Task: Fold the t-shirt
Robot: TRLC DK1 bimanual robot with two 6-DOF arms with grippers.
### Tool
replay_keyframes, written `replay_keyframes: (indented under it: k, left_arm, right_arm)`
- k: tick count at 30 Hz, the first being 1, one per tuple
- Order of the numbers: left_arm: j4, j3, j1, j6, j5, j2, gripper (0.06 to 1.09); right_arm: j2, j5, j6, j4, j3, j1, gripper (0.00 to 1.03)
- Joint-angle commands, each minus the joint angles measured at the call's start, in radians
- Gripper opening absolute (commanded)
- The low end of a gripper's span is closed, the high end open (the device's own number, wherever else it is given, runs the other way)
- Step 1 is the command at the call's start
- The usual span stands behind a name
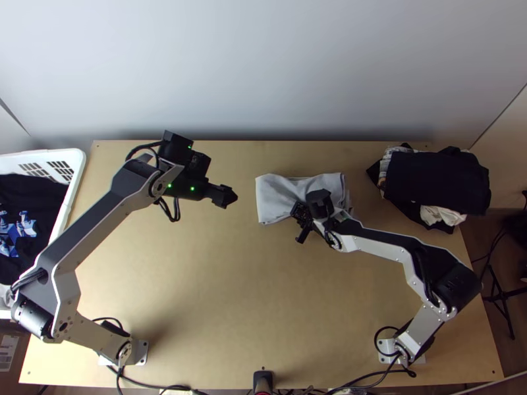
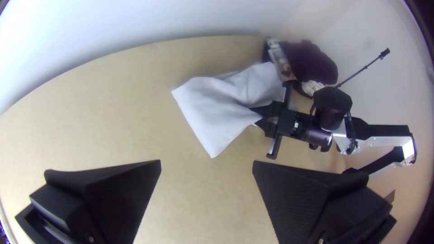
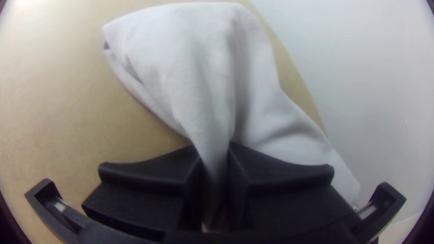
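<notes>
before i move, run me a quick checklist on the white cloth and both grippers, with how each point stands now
1. Right gripper has a grip: ok, its jaws are closed on a gathered part of the soft white cloth.
2. Left gripper free: ok, jaws wide open with nothing between them.
3. Left gripper at the cloth: not ok, it stands off to the cloth's left, apart from it.
4. Cloth smooth: not ok, creases run toward the right jaws.
5. Cloth apart from the pile of mostly dark clothes: ok, bare wood shows between them.
6. Collar and sleeves located: cannot tell.
</notes>
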Motion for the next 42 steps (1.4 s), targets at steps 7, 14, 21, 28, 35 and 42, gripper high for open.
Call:
replay_keyframes:
  k: [7,14,21,28,35,42]
  left_arm:
    - [-0.022,-0.027,0.031,-0.019,-0.001,-0.063,1.04]
    - [-0.026,-0.073,0.061,-0.022,-0.002,-0.115,1.04]
    - [-0.034,-0.130,0.107,-0.030,-0.004,-0.177,1.04]
    - [-0.034,-0.211,0.142,-0.028,-0.005,-0.235,1.04]
    - [-0.034,-0.300,0.171,-0.027,-0.005,-0.304,1.04]
    - [-0.037,-0.355,0.208,-0.018,-0.007,-0.346,1.04]
  right_arm:
    - [-0.196,0.002,0.110,-0.099,0.000,-0.011,0.03]
    - [-0.331,-0.010,0.155,-0.214,0.072,-0.100,0.03]
    - [-0.460,-0.050,0.188,-0.291,0.164,-0.252,0.03]
    - [-0.516,-0.139,0.299,-0.444,0.394,-0.436,0.03]
    - [-0.504,-0.358,0.400,-0.555,0.595,-0.738,0.03]
    - [-0.424,-0.515,0.435,-0.571,0.701,-1.025,0.03]
